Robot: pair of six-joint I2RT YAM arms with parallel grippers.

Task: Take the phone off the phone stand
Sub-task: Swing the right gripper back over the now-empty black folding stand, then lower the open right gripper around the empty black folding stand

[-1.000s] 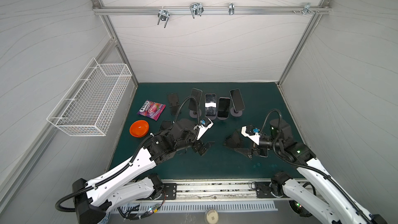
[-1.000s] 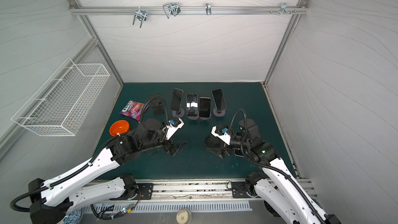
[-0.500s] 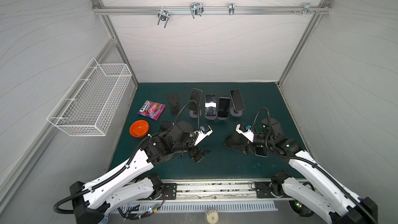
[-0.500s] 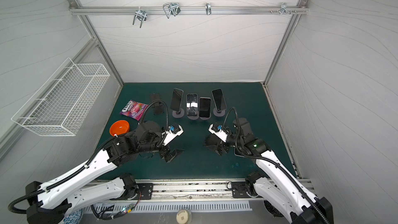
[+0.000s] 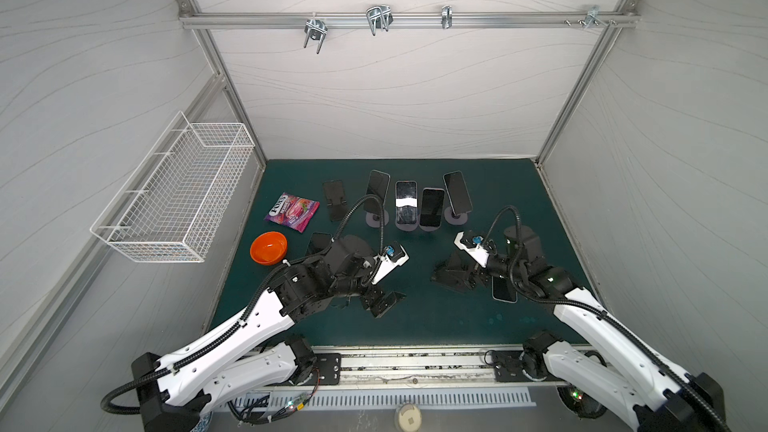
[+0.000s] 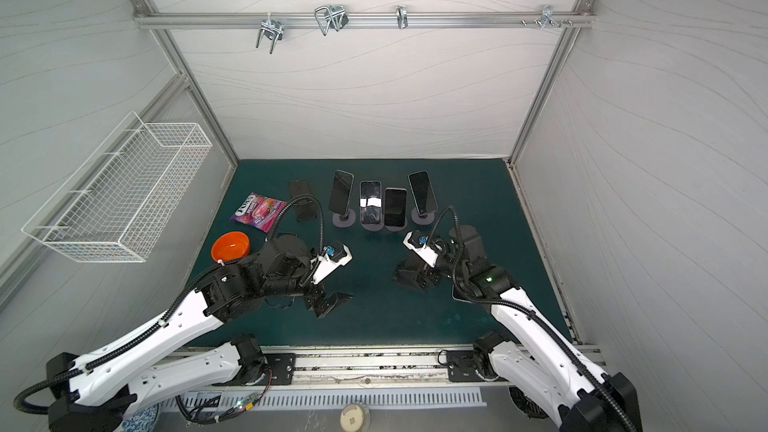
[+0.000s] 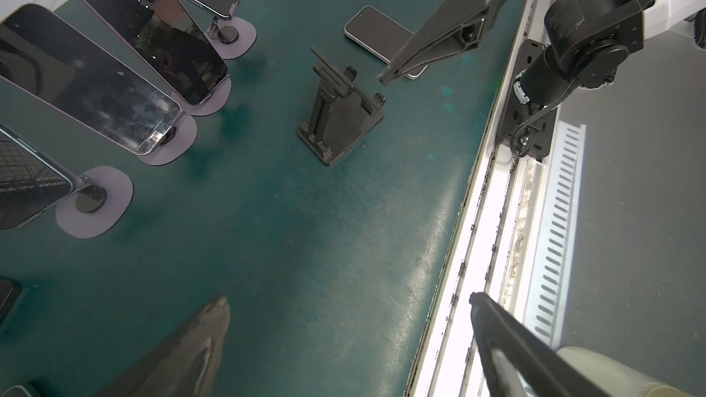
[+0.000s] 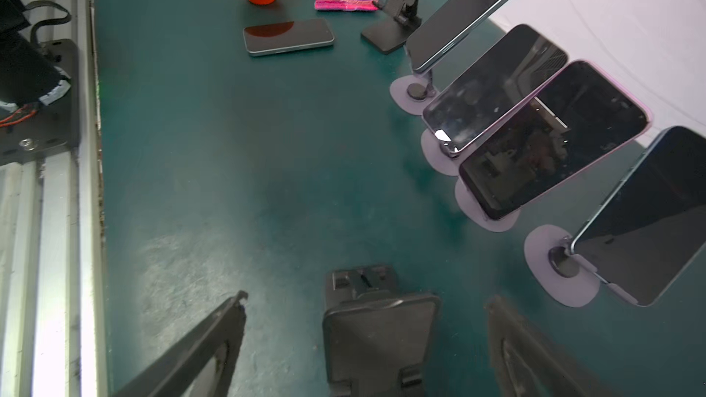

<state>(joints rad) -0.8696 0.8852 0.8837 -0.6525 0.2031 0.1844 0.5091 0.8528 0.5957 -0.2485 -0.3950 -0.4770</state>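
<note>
Nearest the rail, the left gripper (image 5: 383,303) hangs over the green mat (image 5: 415,317) with its fingers spread wide and holding nothing. The right gripper (image 8: 366,297) is just as wide. A black stand (image 8: 378,334) sits between its fingers, touching neither as far as the wrist view shows. A flat phone (image 7: 378,36) lies face up on the mat just beside it. Further out on the left, the orange bowl (image 5: 269,247) shows only its own glossy inside, with a second flat phone (image 8: 288,36) near it and a candy packet (image 5: 292,211) beyond. At the back, four phones (image 5: 406,201) lean in a tight row on mauve-footed stands (image 5: 456,216). Their screens are dark and smudged, one edged in purple and the others in blue-grey or silver. A second black stand (image 5: 334,199) stands left of them. The wire basket (image 5: 174,197) hangs on the left wall, with only wall showing through its mesh.
</note>
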